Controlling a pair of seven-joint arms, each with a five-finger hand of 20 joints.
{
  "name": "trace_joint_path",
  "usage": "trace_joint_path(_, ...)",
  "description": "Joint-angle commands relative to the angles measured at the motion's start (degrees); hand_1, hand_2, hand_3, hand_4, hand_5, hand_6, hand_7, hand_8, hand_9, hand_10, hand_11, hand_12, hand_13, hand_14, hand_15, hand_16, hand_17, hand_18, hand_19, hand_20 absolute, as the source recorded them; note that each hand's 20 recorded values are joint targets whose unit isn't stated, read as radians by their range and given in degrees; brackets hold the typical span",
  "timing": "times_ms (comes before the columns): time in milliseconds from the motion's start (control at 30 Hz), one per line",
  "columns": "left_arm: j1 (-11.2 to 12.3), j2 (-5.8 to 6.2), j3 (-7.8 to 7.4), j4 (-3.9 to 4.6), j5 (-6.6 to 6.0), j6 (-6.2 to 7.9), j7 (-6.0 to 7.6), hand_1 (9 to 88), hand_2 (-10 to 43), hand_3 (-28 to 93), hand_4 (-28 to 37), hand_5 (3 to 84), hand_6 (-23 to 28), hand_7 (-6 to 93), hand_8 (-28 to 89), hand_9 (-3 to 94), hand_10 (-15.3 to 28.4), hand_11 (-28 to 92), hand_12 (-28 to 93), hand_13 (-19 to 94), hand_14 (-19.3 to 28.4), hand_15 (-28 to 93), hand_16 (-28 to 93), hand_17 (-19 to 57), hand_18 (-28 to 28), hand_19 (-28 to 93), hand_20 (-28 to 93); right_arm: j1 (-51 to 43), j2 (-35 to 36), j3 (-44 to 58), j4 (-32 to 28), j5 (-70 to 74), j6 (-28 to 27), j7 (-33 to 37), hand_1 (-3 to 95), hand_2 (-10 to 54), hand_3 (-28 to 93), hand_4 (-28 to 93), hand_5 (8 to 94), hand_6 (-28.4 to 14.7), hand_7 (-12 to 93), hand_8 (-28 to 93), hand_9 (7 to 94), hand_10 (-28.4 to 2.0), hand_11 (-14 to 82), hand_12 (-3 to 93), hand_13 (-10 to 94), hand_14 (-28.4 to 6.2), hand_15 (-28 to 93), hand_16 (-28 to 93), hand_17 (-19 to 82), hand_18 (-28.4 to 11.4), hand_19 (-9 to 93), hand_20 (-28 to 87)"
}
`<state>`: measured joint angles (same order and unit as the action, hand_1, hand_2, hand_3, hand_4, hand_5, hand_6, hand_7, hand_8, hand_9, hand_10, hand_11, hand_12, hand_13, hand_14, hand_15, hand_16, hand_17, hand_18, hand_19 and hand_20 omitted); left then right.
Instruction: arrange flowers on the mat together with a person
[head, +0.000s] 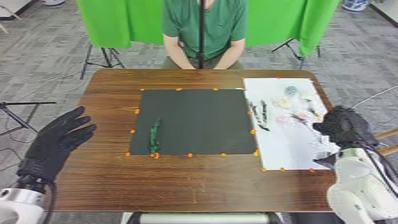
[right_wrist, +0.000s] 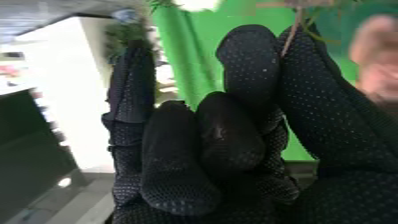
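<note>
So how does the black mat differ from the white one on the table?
The black mat is wider than it is deep, while the white mat is longer and narrower. The black mat carries a single green stem near its left edge; the white mat holds several flowers. Both lie flat on the brown table, with orange marks along their edges.

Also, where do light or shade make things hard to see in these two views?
Head view: the pale flowers nearly merge with the bright white rectangular mat. Right wrist view: the black-gloved right hand looks dark against the brightly lit green cloth.
</note>
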<state>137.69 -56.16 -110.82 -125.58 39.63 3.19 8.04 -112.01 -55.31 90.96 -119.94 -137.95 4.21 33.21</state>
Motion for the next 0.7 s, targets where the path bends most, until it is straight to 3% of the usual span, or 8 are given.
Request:
trace_joint_path(33, 1.94, -0.72, -0.67, -0.61, -0.11, 0.76, -0.43, 31.1, -2.7, 69, -22.0, 33.8, 5.1, 19.2, -9, 29.8, 12.5, 22, 19, 26, 15.7, 36, 0, -5.1, 22.1, 49, 8, 13.79, 0.15, -11.84, -0.85, 3.57, -6.99, -7.17, 44.8, -9.5, 78, -27, 79.4, 0.2, 56, 19, 83.8, -8.8, 72.4, 50.6, 80, -10.0, 89, 36, 41, -16.9, 78, 31)
trace_joint_path(133, 1.85, -0.71, -0.31, -0.61, -0.07, 0.80, -0.69, 31.1, -2.7, 69, -22.0, 33.9, 5.1, 19.2, -9, 29.8, 12.4, 22, 19, 26, 15.6, 36, 0, -5.2, 22.2, 49, 8, 18.08, -0.47, -18.00, 1.60, 4.52, -6.05, -11.61, 44.9, -9.5, 78, -27, 79.5, 0.0, 56, 19, 83.9, -9.0, 72.6, 50.5, 81, -10.1, 89, 35, 42, -16.9, 78, 31)
trace_joint_path(300, 1.05, -1.00, 1.18, -0.30, 0.12, 1.01, -0.87, 31.1, -2.7, 69, -22.0, 33.9, 5.1, 19.2, -9, 29.8, 12.5, 22, 19, 26, 15.7, 36, 0, -5.2, 22.2, 49, 8, 23.48, -2.09, -26.93, 5.10, 4.00, -9.49, -15.18, 44.6, -9.5, 78, -27, 79.5, 0.2, 56, 19, 84.0, -8.9, 72.8, 50.4, 81, -9.9, 89, 35, 42, -16.8, 79, 31)
trace_joint_path(400, 1.36, -1.06, 1.11, -0.42, 0.07, 1.15, -0.77, 31.1, -2.7, 69, -22.1, 33.9, 5.1, 19.2, -9, 29.8, 12.4, 22, 19, 26, 15.7, 36, 0, -5.2, 22.2, 49, 8, 26.17, -3.26, -32.10, 8.03, -2.16, -9.57, -17.39, 44.2, -9.5, 79, -27, 79.7, 0.3, 56, 18, 84.1, -8.8, 72.9, 50.2, 81, -9.7, 89, 35, 42, -16.9, 79, 31)
trace_joint_path(533, 0.96, -0.96, 1.13, -0.21, 0.12, 0.80, -1.05, 31.1, -2.7, 68, -22.1, 33.8, 5.1, 19.1, -9, 29.8, 12.3, 22, 19, 26, 15.7, 36, 0, -5.2, 22.2, 49, 8, 29.20, -5.19, -36.88, 10.75, -4.07, -12.78, -17.06, 43.9, -9.5, 79, -27, 79.8, 0.5, 56, 18, 84.3, -8.8, 72.9, 49.9, 81, -9.6, 89, 35, 42, -16.9, 79, 30)
trace_joint_path(700, 0.54, -0.84, 1.54, 0.07, 0.10, 0.44, -1.34, 31.0, -2.8, 69, -22.1, 33.9, 5.1, 19.1, -9, 29.8, 12.4, 22, 19, 26, 15.7, 37, 0, -5.2, 22.2, 49, 8, 31.04, -7.19, -40.13, 15.41, -6.06, -9.70, -16.33, 43.1, -9.5, 79, -27, 81.1, 1.0, 55, 17, 85.0, -8.6, 72.5, 49.1, 82, -9.5, 89, 34, 43, -16.8, 79, 30)
